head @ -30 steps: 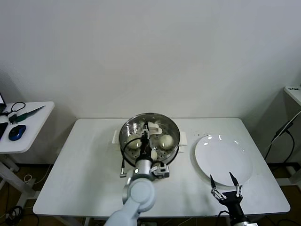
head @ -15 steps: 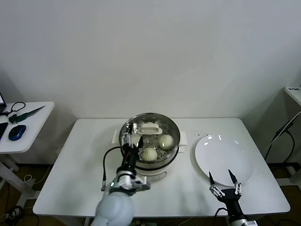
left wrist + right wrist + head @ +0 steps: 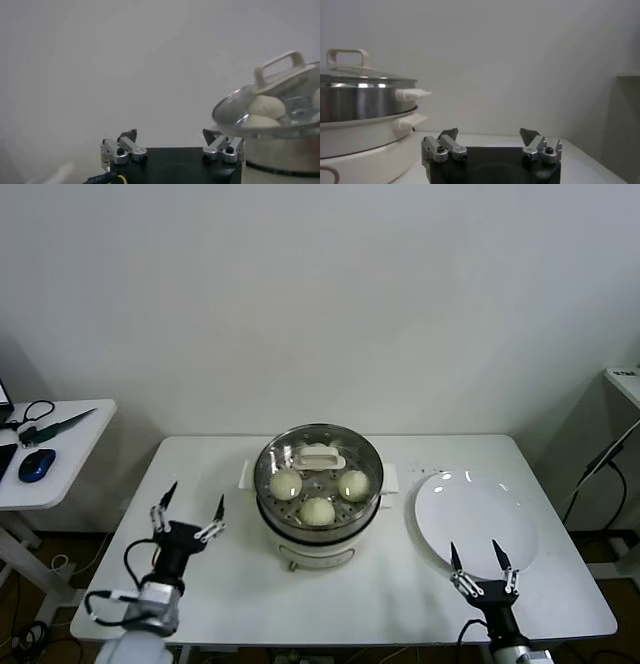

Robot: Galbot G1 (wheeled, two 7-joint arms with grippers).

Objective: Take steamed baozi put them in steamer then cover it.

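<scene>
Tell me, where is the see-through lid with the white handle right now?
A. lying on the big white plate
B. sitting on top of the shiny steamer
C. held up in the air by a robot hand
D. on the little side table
B: the glass cover sits on the steamer with buns showing under it, while the left gripper and right gripper are both open and empty.
</scene>
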